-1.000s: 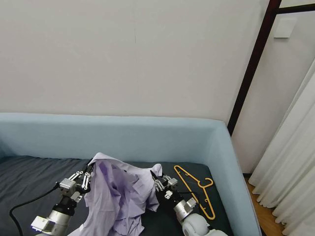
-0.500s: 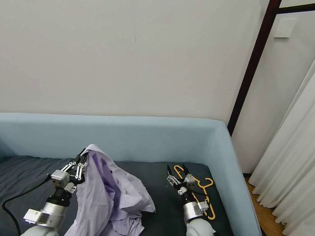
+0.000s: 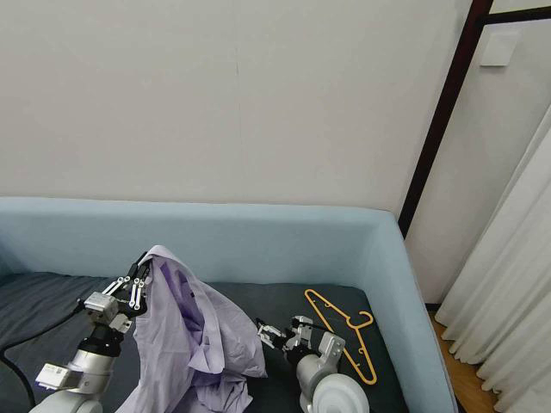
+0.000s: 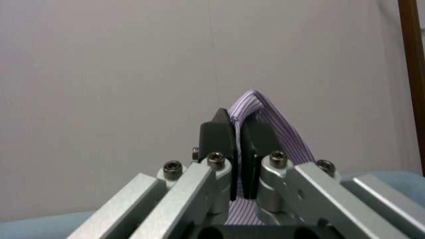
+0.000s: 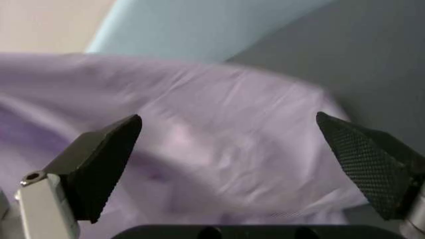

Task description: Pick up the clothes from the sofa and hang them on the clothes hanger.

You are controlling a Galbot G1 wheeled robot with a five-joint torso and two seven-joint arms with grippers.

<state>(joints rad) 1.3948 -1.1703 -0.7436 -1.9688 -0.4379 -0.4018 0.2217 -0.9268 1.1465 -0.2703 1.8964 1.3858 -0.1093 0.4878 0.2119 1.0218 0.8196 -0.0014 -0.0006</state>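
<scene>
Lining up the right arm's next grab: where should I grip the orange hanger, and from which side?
Probably the neck below its hook, from above: the orange hanger lies flat on the seat cushion, leaving nothing to pinch sideways. The open right end effector points at the shirt, so it would need turning.

Left pincer (image 3: 139,276) raised, pinched closed, right pincer (image 3: 265,332) low, spread wide, aimed leftward
</scene>
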